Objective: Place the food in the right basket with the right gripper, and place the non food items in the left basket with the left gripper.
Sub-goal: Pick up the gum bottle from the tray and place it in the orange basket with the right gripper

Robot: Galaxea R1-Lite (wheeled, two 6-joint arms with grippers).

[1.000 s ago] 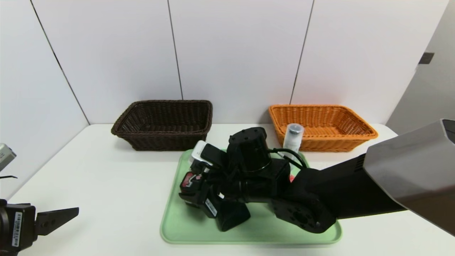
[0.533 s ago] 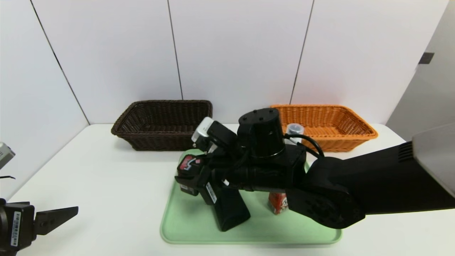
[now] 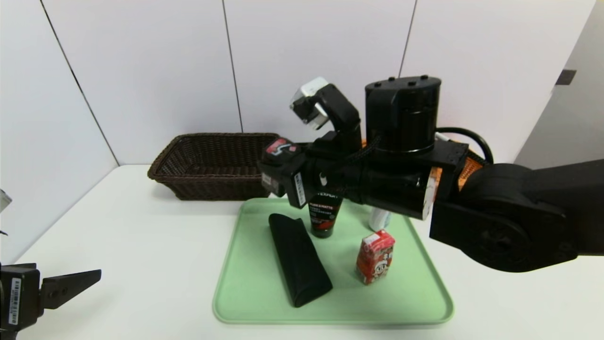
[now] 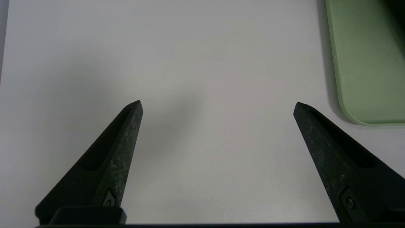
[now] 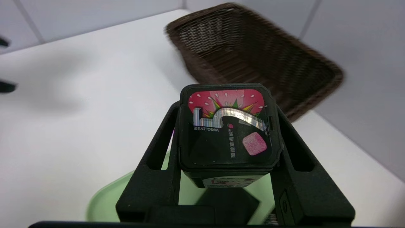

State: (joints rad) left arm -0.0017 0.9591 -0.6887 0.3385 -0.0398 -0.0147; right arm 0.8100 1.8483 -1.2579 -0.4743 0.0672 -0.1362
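The white tabletop [image 3: 141, 236] carries everything, and on its near middle lies a light green tray [image 3: 245, 293]. The big black right arm [image 3: 509, 217] reaches across from the right above the tray, and it hides most of the orange basket [image 3: 467, 167] at the back right, of which only a sliver shows behind the wrist. The dark brown basket [image 3: 212, 165] stands in the open at the back left, right behind the tray's far left corner. On the tray a long black pouch [image 3: 298, 257] lies flat, its long axis running from the tray's far middle toward the near edge and slightly to the right. Behind it a black tube [image 3: 323, 218] stands upright on its black cap, its top hidden by the arm, and a white bottle [image 3: 379, 219] beside it is almost wholly covered. A red drink carton [image 3: 375, 256] stands upright near the tray's right side, cartoon face toward the camera. The right hand [image 5: 226, 126] is held high above the tray's far left part, clamped on a dark boxy gum pack [image 5: 227, 126], whose pink-red label faces upward and whose barcode end faces the tray. The left hand [image 4: 218, 106] hovers over bare tabletop near the tray's left corner, its fingers [image 4: 126, 133] spread wide apart and holding nothing.
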